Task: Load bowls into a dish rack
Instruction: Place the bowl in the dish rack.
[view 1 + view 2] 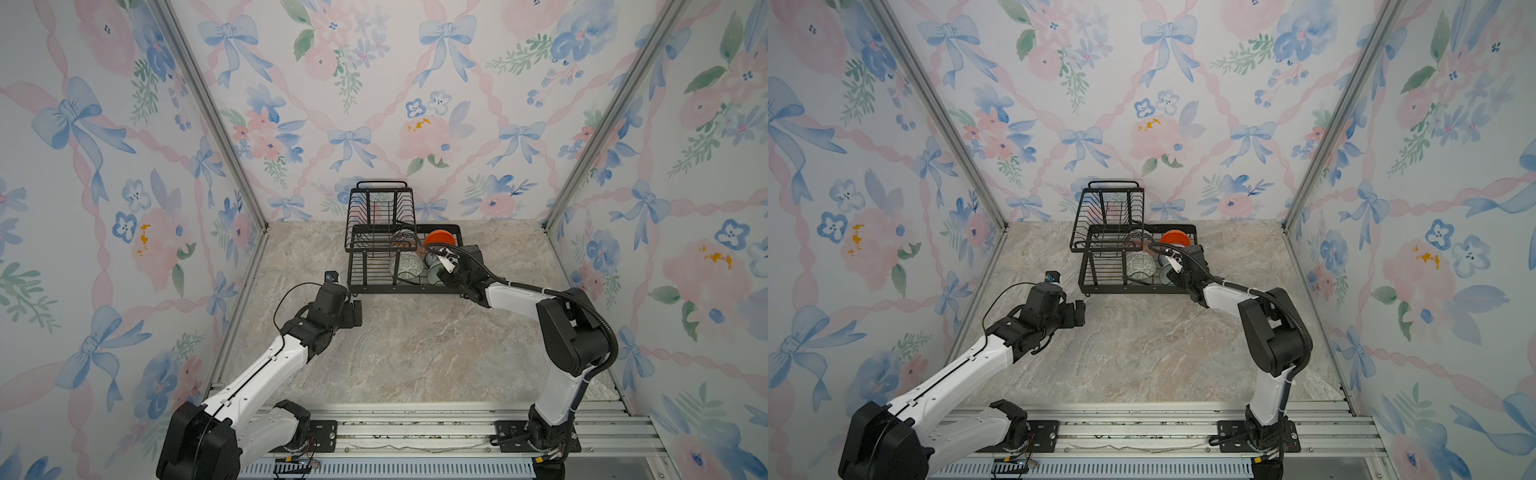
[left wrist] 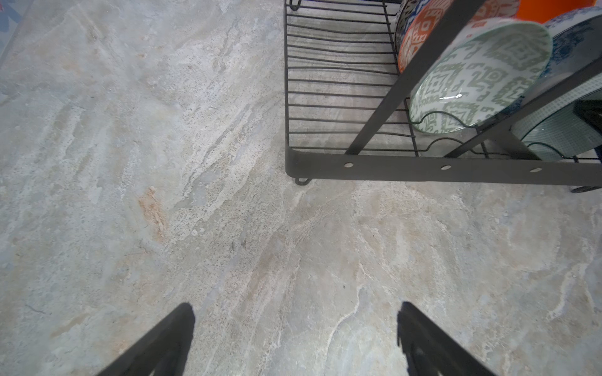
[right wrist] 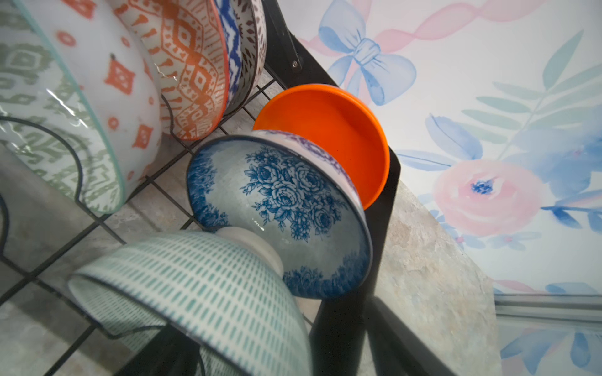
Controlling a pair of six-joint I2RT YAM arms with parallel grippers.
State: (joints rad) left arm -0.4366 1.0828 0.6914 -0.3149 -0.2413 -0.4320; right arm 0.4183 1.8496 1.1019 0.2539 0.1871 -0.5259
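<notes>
Left hand spread wide beside one black wire two-tier dish rack; right hand, grip impossible to tell, at its lower tray holding six round ceramic bowls.

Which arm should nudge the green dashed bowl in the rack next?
Likely the right: its fingers are beside the green-dashed bowl in the dish rack. The left fingers hang over bare table outside it.

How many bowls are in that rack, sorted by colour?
Green-patterned bowl: 1
Orange-patterned bowl: 1
Blue zigzag bowl: 1
Plain orange bowl: 1
Blue floral bowl: 1
Teal-dashed bowl: 1
Total: 6 bowls in the dish rack.
</notes>
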